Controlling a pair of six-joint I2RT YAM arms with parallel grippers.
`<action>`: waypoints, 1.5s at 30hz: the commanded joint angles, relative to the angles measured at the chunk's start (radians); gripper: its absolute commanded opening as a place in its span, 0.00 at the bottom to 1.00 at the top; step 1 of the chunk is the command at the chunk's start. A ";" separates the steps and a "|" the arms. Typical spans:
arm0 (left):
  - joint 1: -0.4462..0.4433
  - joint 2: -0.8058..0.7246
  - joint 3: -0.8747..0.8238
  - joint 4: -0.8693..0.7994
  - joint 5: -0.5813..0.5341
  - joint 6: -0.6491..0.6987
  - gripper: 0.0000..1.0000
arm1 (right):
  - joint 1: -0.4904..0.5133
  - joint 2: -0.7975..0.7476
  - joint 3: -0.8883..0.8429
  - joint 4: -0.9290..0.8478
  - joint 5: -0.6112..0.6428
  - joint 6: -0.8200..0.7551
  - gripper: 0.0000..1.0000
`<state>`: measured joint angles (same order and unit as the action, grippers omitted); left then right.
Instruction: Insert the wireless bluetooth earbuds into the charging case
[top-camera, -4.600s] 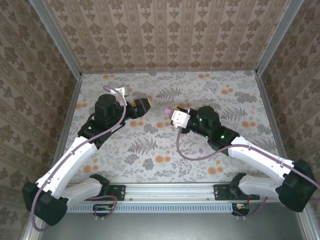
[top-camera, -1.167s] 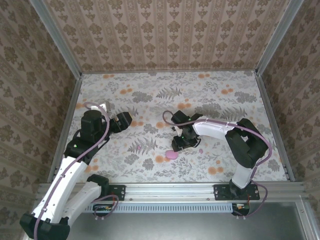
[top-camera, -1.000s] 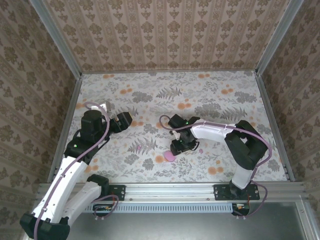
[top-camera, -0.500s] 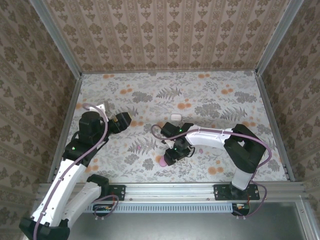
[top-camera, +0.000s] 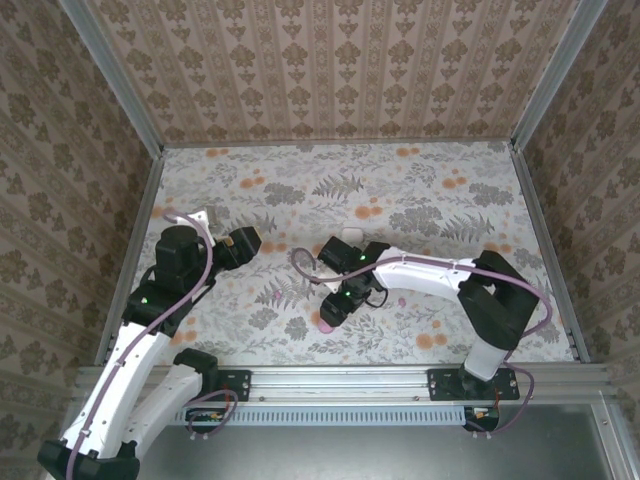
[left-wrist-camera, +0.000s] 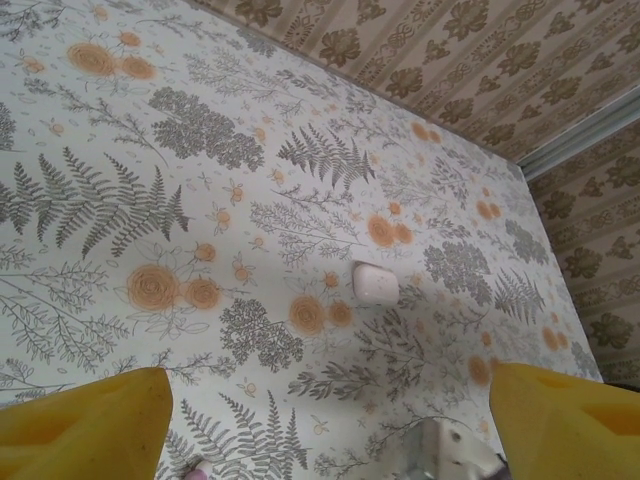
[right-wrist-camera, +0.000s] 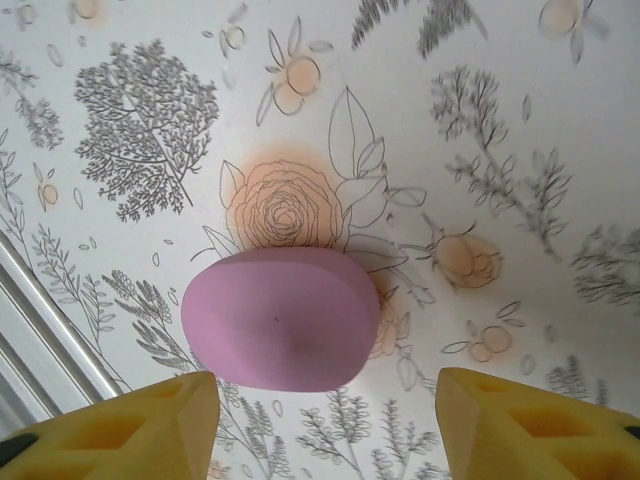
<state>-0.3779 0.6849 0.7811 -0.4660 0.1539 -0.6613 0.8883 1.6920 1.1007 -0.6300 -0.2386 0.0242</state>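
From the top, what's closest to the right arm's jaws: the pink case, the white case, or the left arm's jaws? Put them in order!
Starting from the right gripper in the top view:
1. pink case: just at its jaws, on the near side.
2. white case: farther back, a bit to the right.
3. left gripper: far off to the left, farthest of all.

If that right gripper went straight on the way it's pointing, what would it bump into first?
Most likely the pink charging case, lying on the table just ahead of the right gripper, in line with its open jaws.
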 joint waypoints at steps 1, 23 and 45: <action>0.004 -0.014 0.017 -0.023 -0.019 0.009 0.84 | 0.002 -0.046 -0.019 0.003 0.088 -0.261 0.61; 0.016 -0.008 0.005 -0.049 -0.059 0.092 0.84 | 0.023 0.016 -0.112 0.261 -0.092 -1.041 0.76; 0.028 0.007 0.000 -0.030 -0.038 0.078 0.84 | 0.008 0.048 -0.161 0.194 -0.140 -1.015 0.60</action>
<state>-0.3580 0.6872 0.7811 -0.4950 0.1059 -0.5968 0.9054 1.7603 0.9638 -0.3973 -0.3531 -0.9916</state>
